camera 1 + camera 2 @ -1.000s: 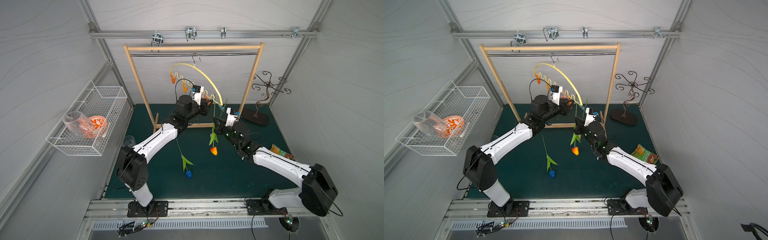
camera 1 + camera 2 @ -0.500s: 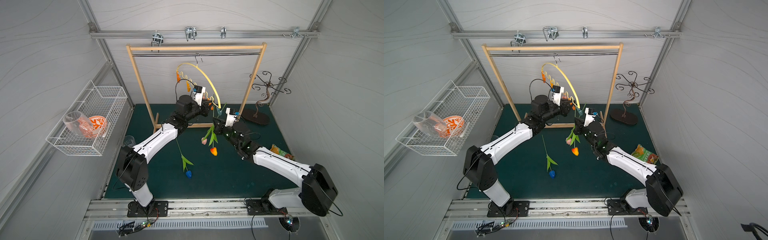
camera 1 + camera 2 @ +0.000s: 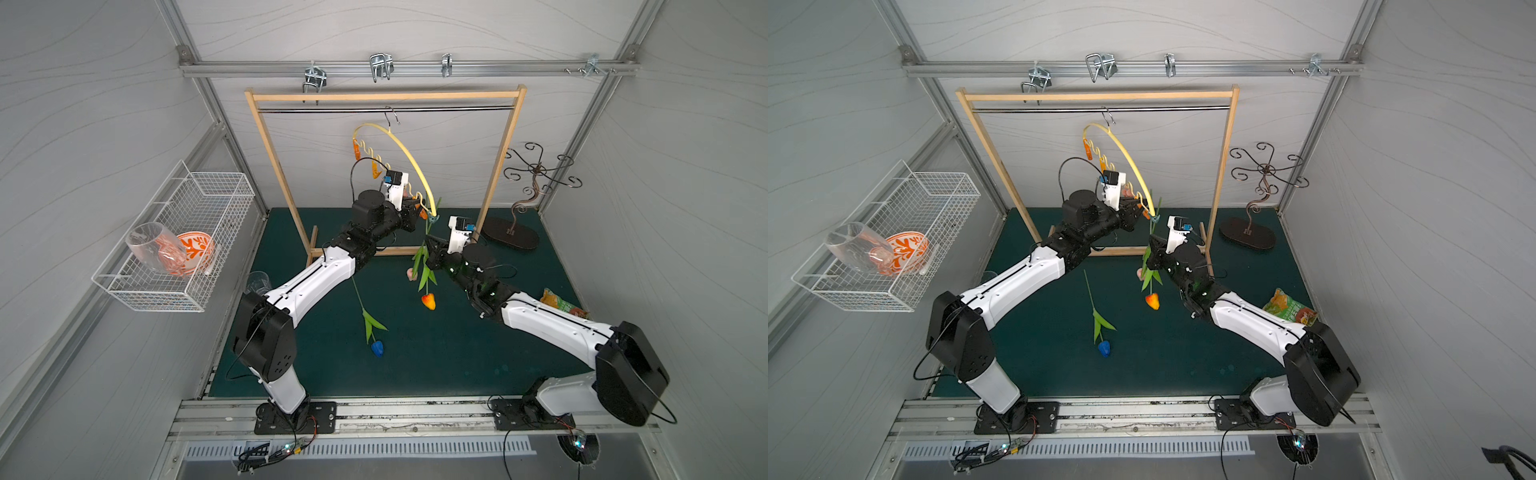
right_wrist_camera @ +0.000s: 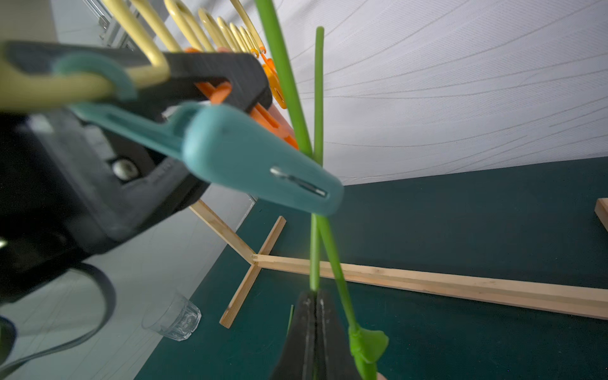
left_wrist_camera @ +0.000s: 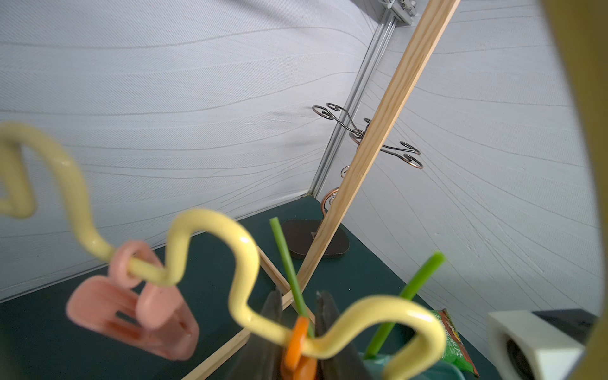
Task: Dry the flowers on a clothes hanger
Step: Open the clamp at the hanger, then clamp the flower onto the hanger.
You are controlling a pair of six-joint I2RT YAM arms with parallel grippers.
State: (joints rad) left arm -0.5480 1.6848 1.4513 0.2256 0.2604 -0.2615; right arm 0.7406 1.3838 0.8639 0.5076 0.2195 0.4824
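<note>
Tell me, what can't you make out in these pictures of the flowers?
Orange clip: whether its mouth pinches the thin stem is hidden by the hanger and the left wrist view's bottom edge.
Pink tulip: small and partly behind leaves in both top views.
Thick stem: its head is cut off by the right wrist view's bottom edge.
Snack packet: print too small in top views.

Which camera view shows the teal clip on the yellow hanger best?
The right wrist view: the teal clip is large and sharp, hooked on the hanger with a green stem at its tip. Both top views show it only as a tiny speck; the left wrist view catches a blurred edge.
</note>
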